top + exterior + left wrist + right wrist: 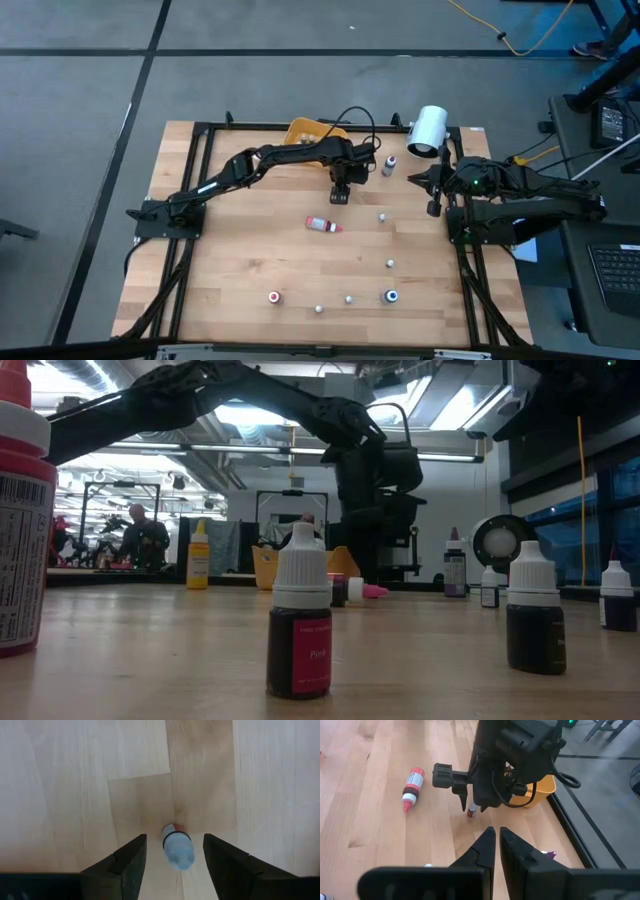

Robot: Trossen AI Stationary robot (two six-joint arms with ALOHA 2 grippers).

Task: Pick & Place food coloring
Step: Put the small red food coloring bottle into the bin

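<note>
The left gripper (pixel 341 196) is hanging straight down over the middle of the bench (pixel 250 260), just in front of the orange bowl (pixel 305 129). Between its jaws a small food coloring bottle (pixel 177 848) is standing upright, pale cap toward the wrist camera. The bottle's long axis is running vertical, in line with the approach. Neither finger is touching it; bare wood is showing on both sides, a little more on the side of the left-hand finger in that picture. The jaws are standing partly open, wide enough to straddle the cap. The grab turns on one thing: the bottle sits slightly off-centre, so one finger should be meeting it first and may nudge it.

The left arm is reaching in long from its base, elbow extended, wrist bent so the jaws are pointing at the bench. The right wrist view is confirming it: the little bottle is sitting right at the fingertips. The left arm is clearly the nearer one.

The right gripper (pixel 495 840) is waiting at the right edge of the bench, jaws pressed together, empty. A bigger red-capped bottle (pixel 322 225) is lying on its side just beside the working jaws. More tiny bottles are dotting the near half of the bench.
</note>
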